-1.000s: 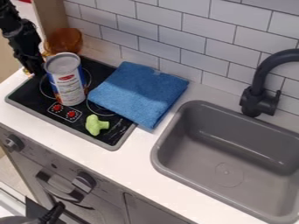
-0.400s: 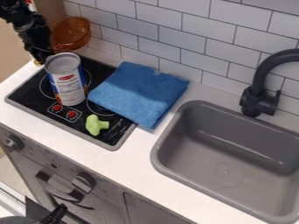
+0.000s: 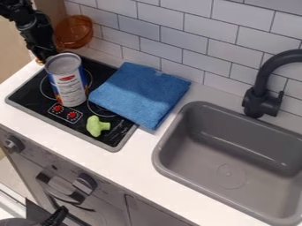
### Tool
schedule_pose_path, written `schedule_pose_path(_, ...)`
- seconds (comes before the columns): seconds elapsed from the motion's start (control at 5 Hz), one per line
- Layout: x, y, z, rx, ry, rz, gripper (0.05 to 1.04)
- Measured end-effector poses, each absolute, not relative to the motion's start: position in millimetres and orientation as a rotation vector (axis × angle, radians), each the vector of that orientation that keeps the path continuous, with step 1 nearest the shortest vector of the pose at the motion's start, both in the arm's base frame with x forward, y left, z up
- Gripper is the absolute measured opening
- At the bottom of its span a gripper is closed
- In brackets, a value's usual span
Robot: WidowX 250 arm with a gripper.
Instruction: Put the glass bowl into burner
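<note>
Black gripper (image 3: 42,58) at upper left, pointing down, low beside the back left corner of the black cooktop (image 3: 35,99). State of the hand: cannot tell whether released, clenched or grasping. Amber glass bowl (image 3: 74,32) just to its right in the view, by the tiled wall (image 3: 159,37), tipped rather than level; its left edge meets the gripper's outline, but whether they touch is unclear. Bowl is off the burner (image 3: 45,91). A tall can (image 3: 66,84) stands upright over that ring, in front of the bowl. Against the first frame: gripper has shifted right in the view; bowl has gone up and to the right, its tilt altered, more of its round form now in sight. Against the second: both a touch further right, bowl slightly higher. Unchanged through all three: can, folded blue towel (image 3: 140,93) lying partly over the cooktop's right side, green toy piece (image 3: 96,126) near the front edge, grey sink (image 3: 230,154) at right.
</note>
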State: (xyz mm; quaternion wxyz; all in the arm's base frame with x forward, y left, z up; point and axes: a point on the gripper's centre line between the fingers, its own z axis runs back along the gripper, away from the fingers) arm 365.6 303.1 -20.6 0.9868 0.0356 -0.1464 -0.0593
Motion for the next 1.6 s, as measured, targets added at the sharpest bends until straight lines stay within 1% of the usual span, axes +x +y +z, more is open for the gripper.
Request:
schedule_pose_path(0.2,369,304,-29,0.064,-0.283,-0.110,0.377)
schedule_pose_path(0.4,369,306,-30,0.051,-0.259,-0.120,0.377)
schedule_pose_path(0.6,362,313,-30,0.058,-0.254,-0.119,0.377)
schedule_pose_path(0.8,356,315,-31,0.039,-0.244,-0.131,0.377)
schedule_pose_path(1.0,343,314,-44,0.015,-0.258,-0.157,0.377)
schedule_pose_path(1.2,339,317,-45,0.014,-0.261,-0.160,0.377)
schedule_pose_path(1.4,337,317,-45,0.018,-0.245,-0.176,0.377)
schedule_pose_path(1.6,346,315,-39,0.015,-0.248,-0.161,0.377)
